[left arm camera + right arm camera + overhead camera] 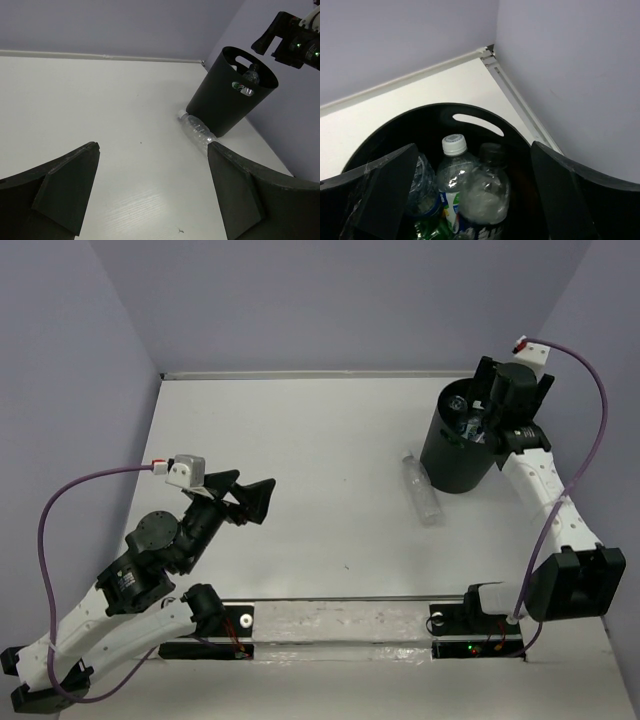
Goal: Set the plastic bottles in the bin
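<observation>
The tall black bin (458,445) stands at the far right of the table; it also shows in the left wrist view (227,97) and the right wrist view (470,112). Inside it stand a white-capped clear bottle (451,175), a dark-capped clear bottle (487,192), a blue-labelled clear bottle (422,185) and a green bottle (427,227). One clear bottle (422,490) lies on the table against the bin's left side, seen also in the left wrist view (196,128). My right gripper (487,403) is open and empty over the bin's mouth. My left gripper (250,495) is open and empty, well left of the lying bottle.
Lilac walls close the table at the back and both sides. The bin stands near the back right corner (490,50). A bare white tabletop (320,460) lies between my left gripper and the lying bottle.
</observation>
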